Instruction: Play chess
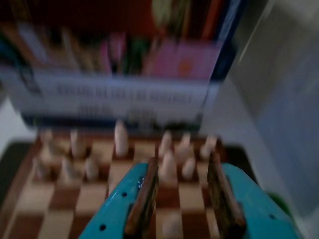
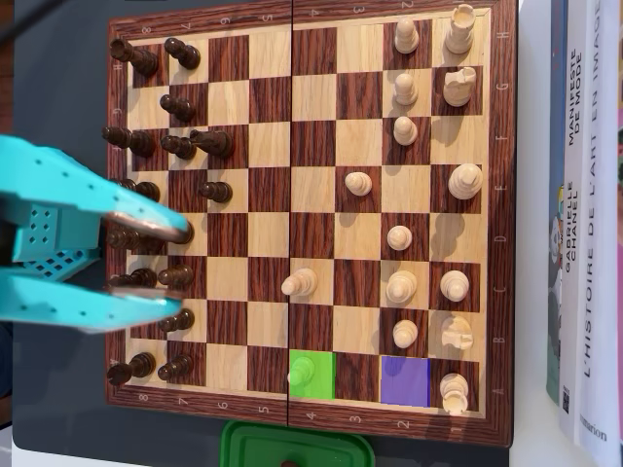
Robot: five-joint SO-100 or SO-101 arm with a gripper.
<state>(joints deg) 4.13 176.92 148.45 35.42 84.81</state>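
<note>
Two books (image 2: 584, 224) beside chessboard (image 2: 311, 413), gripper (image 2: 180, 272) open

The wrist view is smeared throughout: the white pieces (image 1: 169, 164) and book titles (image 1: 124, 97) are unreadable. In the overhead view the arm (image 2: 58, 243) hides several dark pieces (image 2: 146, 277); the green lid (image 2: 297, 449) is cropped.

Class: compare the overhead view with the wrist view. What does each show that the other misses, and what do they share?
Only the overhead view shows the dark pieces, the green square and the purple square. Both views show the row of book spines standing beyond the board. Both show the chessboard, light pieces and the open turquoise gripper.
</note>
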